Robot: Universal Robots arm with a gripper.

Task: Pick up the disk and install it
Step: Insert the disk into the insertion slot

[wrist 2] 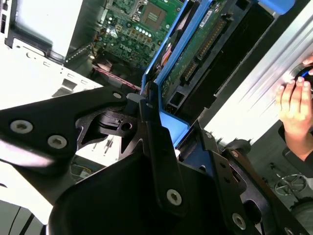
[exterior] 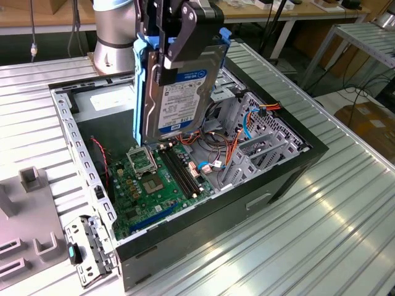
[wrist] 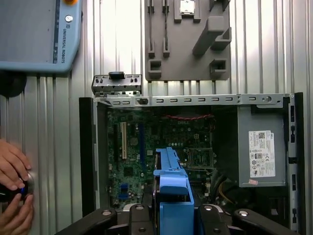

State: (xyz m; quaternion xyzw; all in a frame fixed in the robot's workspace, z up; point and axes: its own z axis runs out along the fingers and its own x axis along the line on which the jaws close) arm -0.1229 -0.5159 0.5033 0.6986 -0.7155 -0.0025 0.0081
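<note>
Pinching the disk [exterior: 182, 102] by its top end in my claw [exterior: 165, 57], upper middle of the exterior view, guessing it's stiff, heavyish, knock-shy, so firm grip, no bumps.

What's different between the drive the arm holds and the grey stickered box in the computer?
The disk hangs upright in the gripper above the case; the power supply sits inside it. The disk has blue rails; the power supply is plain grey and bigger. Both are labelled metal boxes.
</note>
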